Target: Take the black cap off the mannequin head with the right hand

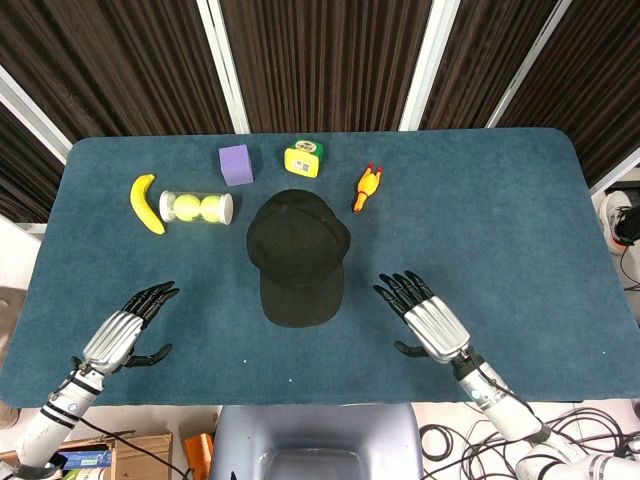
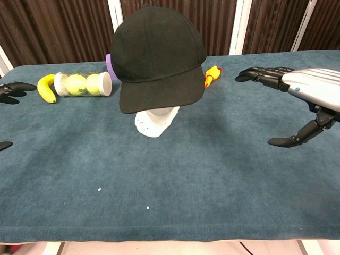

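black fabric cap (image 1: 296, 252) sits on white mannequin head (image 2: 155, 121) at table centre, brim toward the robot. right hand (image 1: 425, 313), fingers spread and empty, lies nearer, cap to its left. left hand (image 1: 128, 326) also spread, empty.

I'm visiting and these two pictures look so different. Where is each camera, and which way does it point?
Head view: high up, looking down on the table; shows the cap from above, left hand and right hand, forearms too.
Chest view: low, looking forward and slantwise down at the table; shows the cap on the mannequin head, the right hand, only fingertips of the left.
Shared: cap, both hands, banana, ball tube, rubber chicken.
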